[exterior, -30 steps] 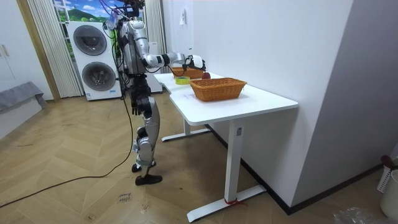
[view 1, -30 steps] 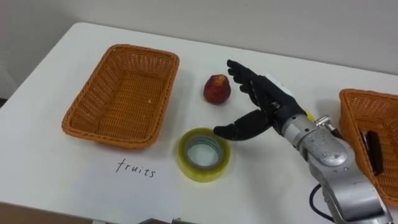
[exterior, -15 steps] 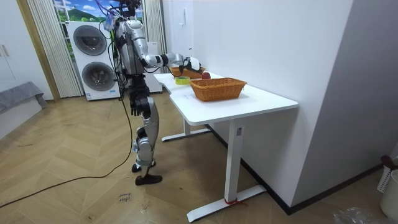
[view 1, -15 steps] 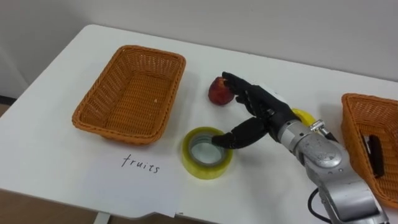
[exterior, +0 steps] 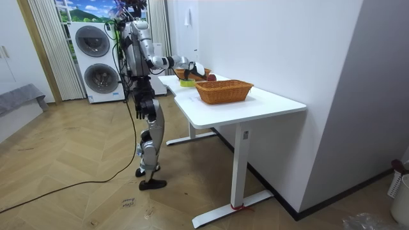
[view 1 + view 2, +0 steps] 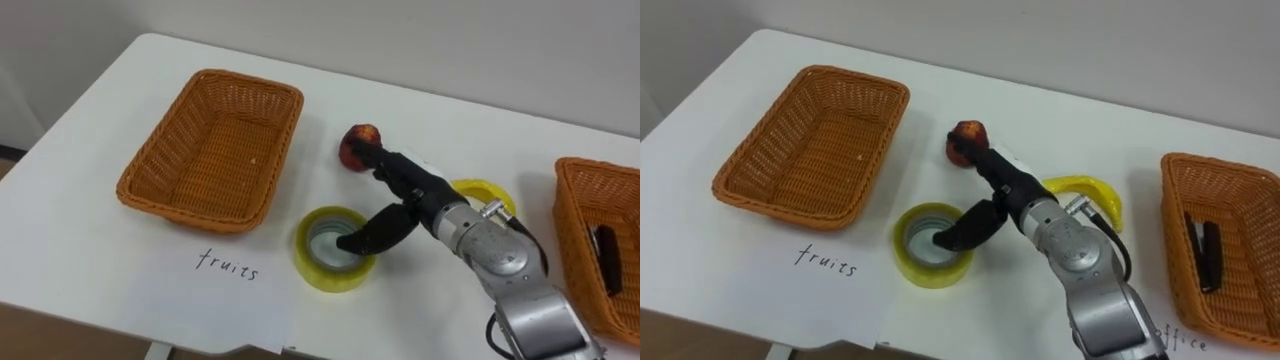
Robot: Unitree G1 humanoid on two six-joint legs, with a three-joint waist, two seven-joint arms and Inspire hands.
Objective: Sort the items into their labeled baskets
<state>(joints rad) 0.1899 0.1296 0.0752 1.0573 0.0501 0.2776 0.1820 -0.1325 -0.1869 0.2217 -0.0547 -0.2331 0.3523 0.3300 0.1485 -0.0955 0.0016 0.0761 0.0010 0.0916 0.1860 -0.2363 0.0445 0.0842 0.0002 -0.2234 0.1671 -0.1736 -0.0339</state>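
A yellow tape roll (image 6: 322, 268) lies flat on the white table (image 6: 100, 260), in front of the fruit basket (image 6: 210, 150). My right hand (image 6: 415, 195) reaches in from the right, open. Its thumb (image 6: 372, 232) dips into the roll's hole. Its fingers (image 6: 392, 166) stretch past the roll's far rim and end beside a red peach (image 6: 354, 142). A banana (image 6: 482, 190) lies behind the wrist, partly hidden. At the far right the office basket (image 6: 572, 215) holds a black stapler (image 6: 605, 246). My left hand (image 5: 138, 110) hangs at my side.
A sheet of paper with a handwritten label (image 6: 225, 268) lies at the table's front edge, below the fruit basket. I stand at the table's long side; washing machines (image 5: 96, 61) are behind me and a wall runs along the table's far edge.
My right hand has come down and to the left. Its thumb has moved from beside the tape roll into the hole, and the fingers have dropped level with the peach.
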